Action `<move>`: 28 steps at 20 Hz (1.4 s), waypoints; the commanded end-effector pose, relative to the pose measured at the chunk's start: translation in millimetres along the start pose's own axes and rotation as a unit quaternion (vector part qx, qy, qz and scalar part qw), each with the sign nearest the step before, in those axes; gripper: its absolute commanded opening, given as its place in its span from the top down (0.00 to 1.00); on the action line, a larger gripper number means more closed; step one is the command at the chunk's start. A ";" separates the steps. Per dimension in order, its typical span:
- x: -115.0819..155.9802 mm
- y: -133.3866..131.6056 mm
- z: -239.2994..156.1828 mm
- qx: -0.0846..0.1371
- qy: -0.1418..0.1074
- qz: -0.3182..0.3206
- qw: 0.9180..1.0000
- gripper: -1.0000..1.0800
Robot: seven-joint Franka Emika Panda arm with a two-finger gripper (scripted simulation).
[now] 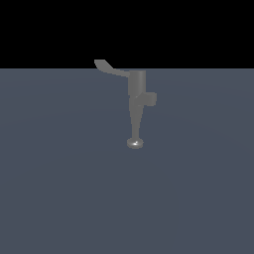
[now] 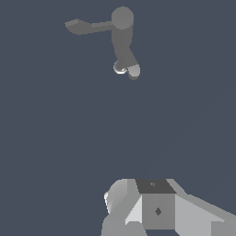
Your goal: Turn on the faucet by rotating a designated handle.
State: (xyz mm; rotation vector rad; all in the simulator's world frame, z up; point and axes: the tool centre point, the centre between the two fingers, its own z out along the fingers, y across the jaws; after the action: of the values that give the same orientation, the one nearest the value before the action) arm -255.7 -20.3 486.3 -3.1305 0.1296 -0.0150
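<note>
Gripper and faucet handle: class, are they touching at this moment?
Apart. The wrist view shows the gripper low in the picture, with a wide stretch of bare surface between it and the handle on the faucet.

The faucet [image 1: 136, 106] is a matte grey fixture: a cylindrical body tapering down a stem to a round shiny disc [image 1: 135, 143], which rests on the flat dark surface. A short stub juts from the body's side (toward the exterior view's right). The handle [image 1: 110, 68], a thin curved lever with a rounded paddle tip, projects from the top of the body toward the opposite side.
</note>
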 end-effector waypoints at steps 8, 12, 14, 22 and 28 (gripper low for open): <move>4.1 14.9 -11.1 -0.006 0.016 0.006 1.000 1.00; 3.5 18.8 -13.8 -0.008 0.019 0.005 1.000 1.00; 3.8 18.0 -13.3 -0.008 0.019 0.006 1.000 1.00; 17.7 14.4 -11.0 -0.006 0.018 0.032 0.999 1.00; 40.3 8.1 -6.1 -0.004 0.016 0.075 0.997 1.00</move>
State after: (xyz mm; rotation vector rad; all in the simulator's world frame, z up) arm -222.7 -33.0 494.2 -3.1260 0.3279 -0.0659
